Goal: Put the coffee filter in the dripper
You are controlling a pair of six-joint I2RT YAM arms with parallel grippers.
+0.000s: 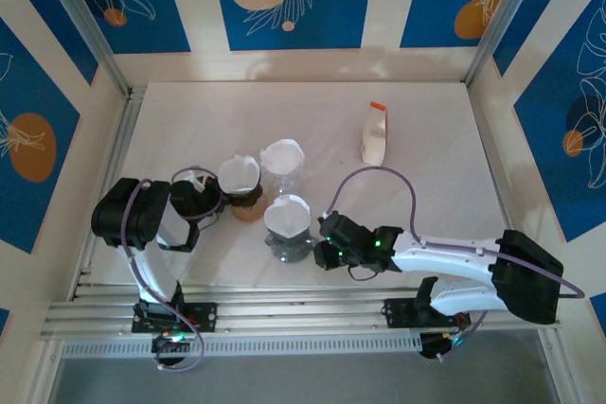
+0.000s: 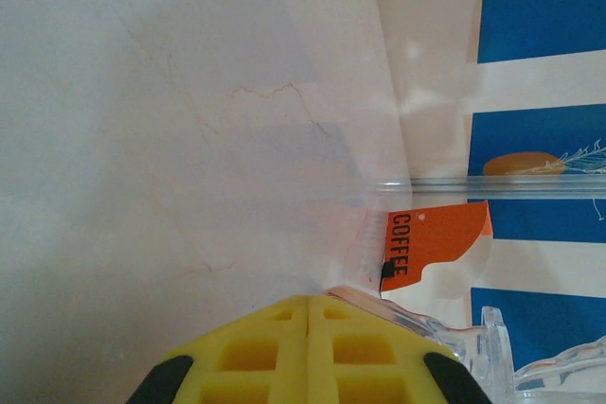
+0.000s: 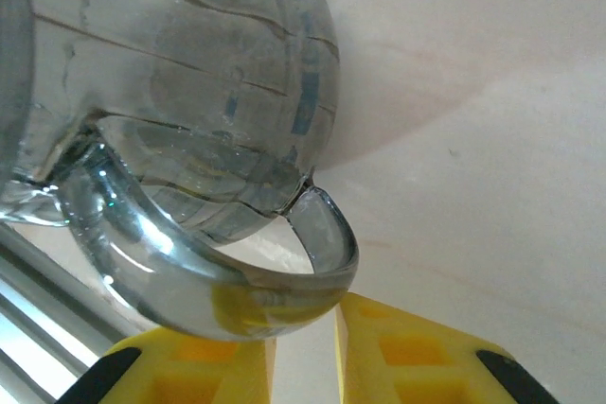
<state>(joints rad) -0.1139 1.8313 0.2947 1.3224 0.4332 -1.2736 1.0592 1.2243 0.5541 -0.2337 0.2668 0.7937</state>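
A white coffee filter (image 1: 287,213) sits in the clear grey dripper (image 1: 289,247) near the table's front middle. My right gripper (image 1: 323,239) is at that dripper's right side. In the right wrist view its yellow fingers (image 3: 407,347) stand narrowly apart, closed on the loop handle (image 3: 327,234) of the glassy dripper (image 3: 189,92). My left gripper (image 1: 216,202) is shut beside an amber dripper (image 1: 248,207) that holds another filter (image 1: 239,174). In the left wrist view the left gripper (image 2: 311,302) has its pads pressed together, a clear rim (image 2: 445,328) just to their right.
A third filter (image 1: 281,155) stands in a clear dripper behind the other two. A filter packet (image 1: 375,134) with an orange COFFEE label (image 2: 436,238) lies at the back right. Metal rails (image 1: 284,314) run along the near edge, walls close the other sides.
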